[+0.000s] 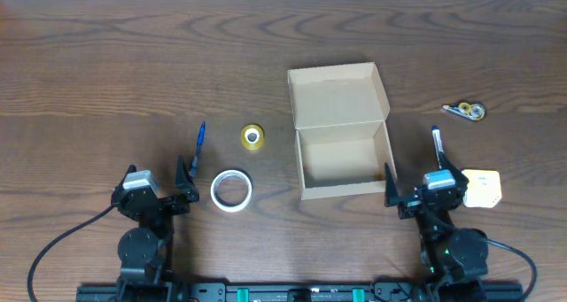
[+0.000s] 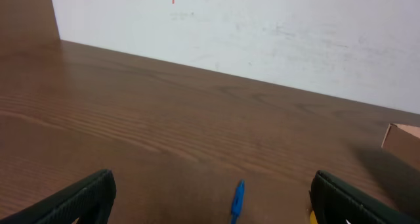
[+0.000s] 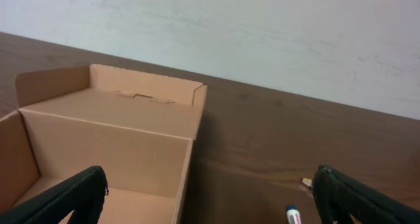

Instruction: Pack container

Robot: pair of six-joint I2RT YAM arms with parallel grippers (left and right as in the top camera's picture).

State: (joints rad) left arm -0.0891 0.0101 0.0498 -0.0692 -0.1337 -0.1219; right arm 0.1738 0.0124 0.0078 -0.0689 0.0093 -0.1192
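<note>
Wood table (image 1: 106,63): open container (image 1: 337,94) at centre; yellow roll (image 1: 252,136), blue pen (image 1: 200,135) at 9 o'clock; white roll (image 1: 231,190) at 8; marker (image 1: 437,143) at 3.

Cardboard box (image 1: 345,192) open upward, interior unobstructed. Blue pen (image 1: 200,135), yellow tape roll (image 1: 252,136), white tape roll (image 1: 232,189) obstruct its left; marker (image 1: 437,141) its right.

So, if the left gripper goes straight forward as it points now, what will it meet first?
Most likely the white wall at the back, passing above the blue pen lying on the table just ahead of the open left gripper; depth is hard to judge.
</note>
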